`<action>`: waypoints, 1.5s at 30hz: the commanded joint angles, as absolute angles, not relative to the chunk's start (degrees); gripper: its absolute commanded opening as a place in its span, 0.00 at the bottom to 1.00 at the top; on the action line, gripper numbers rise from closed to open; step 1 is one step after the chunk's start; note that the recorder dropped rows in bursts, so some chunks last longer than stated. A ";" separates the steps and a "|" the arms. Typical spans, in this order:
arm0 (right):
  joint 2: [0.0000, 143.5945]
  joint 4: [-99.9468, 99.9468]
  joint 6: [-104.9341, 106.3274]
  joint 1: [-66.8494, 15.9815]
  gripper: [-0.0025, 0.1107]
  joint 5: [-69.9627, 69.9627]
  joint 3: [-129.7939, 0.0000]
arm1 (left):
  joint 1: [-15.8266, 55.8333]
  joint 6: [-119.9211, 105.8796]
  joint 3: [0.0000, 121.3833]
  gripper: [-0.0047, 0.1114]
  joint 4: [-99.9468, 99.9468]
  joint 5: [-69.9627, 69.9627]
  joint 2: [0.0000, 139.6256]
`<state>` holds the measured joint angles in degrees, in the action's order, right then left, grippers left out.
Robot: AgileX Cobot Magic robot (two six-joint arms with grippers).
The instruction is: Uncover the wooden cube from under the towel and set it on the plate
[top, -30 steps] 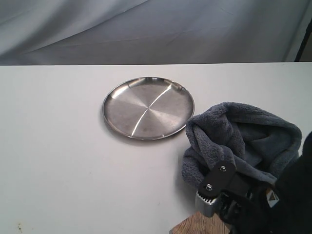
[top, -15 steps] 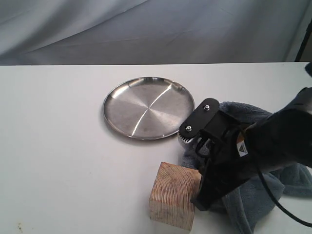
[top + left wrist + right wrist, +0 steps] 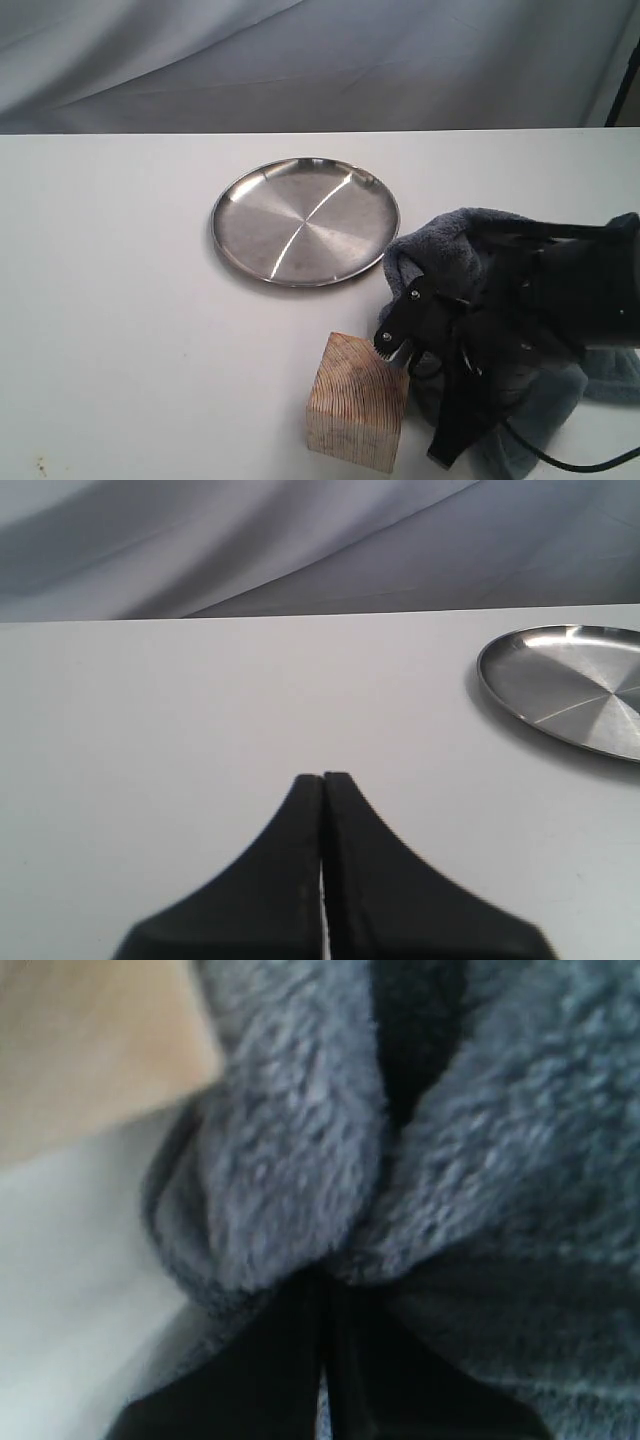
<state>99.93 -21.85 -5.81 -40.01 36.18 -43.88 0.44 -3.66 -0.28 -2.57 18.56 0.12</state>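
Showing the cube point(image 3: 357, 415) uncovered: it stands on the table point(image 3: 120, 300) low in the exterior view, its grain lines plainly visible. It is set apart from the plate point(image 3: 304, 220), which lies farther back with nothing on it. The towel point(image 3: 455, 240) is bunched into a heap to the right of the cube, close beside the plate's rim. The right jaws are pressed together, and in the right wrist view a fold of towel is pinched at their tips. The right wrist's camera housing is seen just above the cube's upper right corner. The left jaws are closed flat against each other with nothing between them and are held over bare table.
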 commanded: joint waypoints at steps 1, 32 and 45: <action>104.31 -48.20 -29.82 -39.85 0.02 36.27 -43.80 | 0.30 -3.43 0.00 0.04 -2.61 17.90 0.00; 74.38 6.58 34.95 -40.08 0.95 32.88 -44.53 | 0.30 -3.43 0.00 0.04 -2.61 17.90 0.00; 86.21 22.45 48.99 -40.08 0.95 26.00 -44.53 | 0.30 -3.43 0.00 0.04 -2.61 17.90 0.00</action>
<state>83.25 18.04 44.37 -40.03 29.47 -44.46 0.44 -3.66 -0.28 -2.57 18.56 0.12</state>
